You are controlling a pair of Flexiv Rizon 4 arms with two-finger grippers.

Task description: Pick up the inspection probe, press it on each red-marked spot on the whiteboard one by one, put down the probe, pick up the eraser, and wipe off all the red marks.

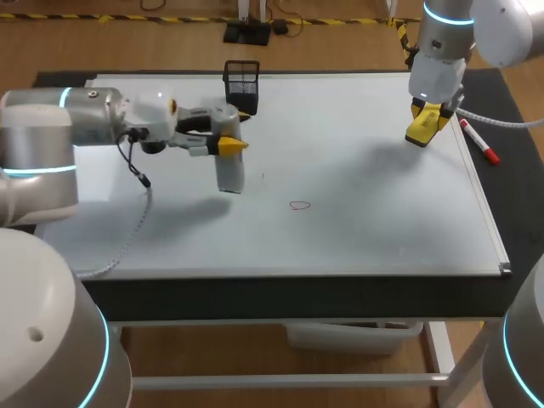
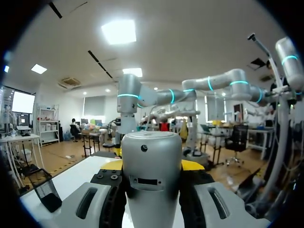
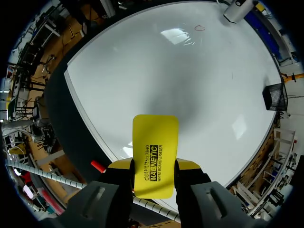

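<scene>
1. The left claw [image 1: 232, 146], left of centre in the head view, is clenched on the inspection probe [image 1: 229, 177]. The left wrist view shows the grey cylinder gripped between both fingers.
2. The probe points down over the whiteboard [image 1: 365, 238]. Its lower end seems to hang well above the surface, though the angle is too poor to be sure.
3. The right claw [image 1: 427, 119], at the upper right of the head view, grasps the yellow eraser [image 3: 155, 152] from two sides and holds it above the board, not touching it.
4. One small red mark [image 1: 299, 205] shows just below the frame's centre. It lies near the probe, down and to its right, and well apart from the eraser.
5. Judged from this: both tools are picked up, but the probe is not yet put down and no wiping has reached that mark. Whether it has been pressed cannot be told.
6. What is left, by my reading, is to set the probe on the bench [image 1: 255, 297], carry the eraser across, and wipe off the mark.
7. A black mesh holder [image 1: 241, 81] stands at the board's upper edge, and a red marker [image 1: 478, 141] lies beside its right edge.
</scene>
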